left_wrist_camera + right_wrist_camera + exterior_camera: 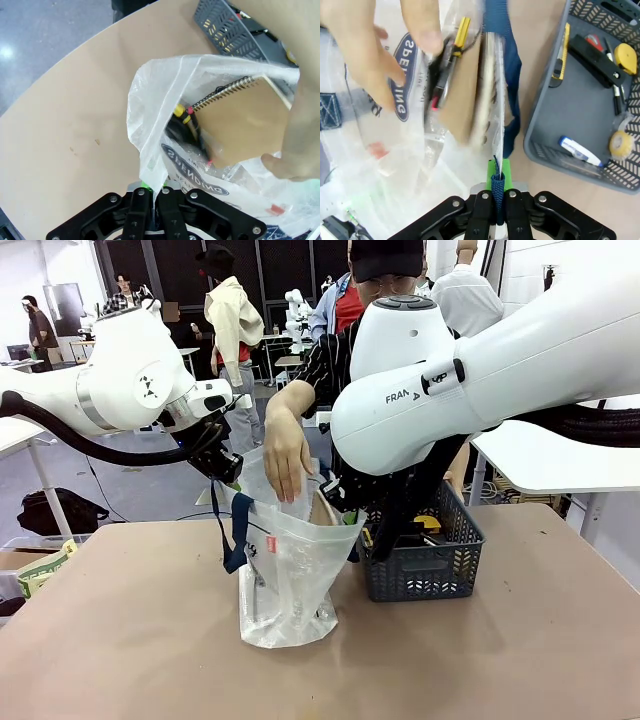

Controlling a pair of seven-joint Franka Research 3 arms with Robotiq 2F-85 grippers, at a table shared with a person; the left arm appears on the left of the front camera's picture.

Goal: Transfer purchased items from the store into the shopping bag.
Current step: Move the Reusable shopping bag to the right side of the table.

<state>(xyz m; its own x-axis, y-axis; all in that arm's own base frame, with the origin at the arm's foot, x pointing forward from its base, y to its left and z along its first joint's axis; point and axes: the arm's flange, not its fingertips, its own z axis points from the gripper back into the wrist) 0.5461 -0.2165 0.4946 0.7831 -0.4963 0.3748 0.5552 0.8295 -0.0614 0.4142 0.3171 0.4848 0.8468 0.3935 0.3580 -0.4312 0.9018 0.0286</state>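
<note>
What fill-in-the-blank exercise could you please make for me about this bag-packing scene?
The left gripper pinches the shopping bag's rim, while the right gripper clamps its navy strap ____. A spiral-bound ____ with a brown cover stands inside the bag. The store sits on the robot's ____ of the bag. Missing: handle; notebook; right.

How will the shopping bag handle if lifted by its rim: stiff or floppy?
Likely floppy: the shopping bag is thin crinkled film, sagging between the left tool and right tool. Probably bottom-heavy with the spiral notebook inside, so it may swing.
</note>
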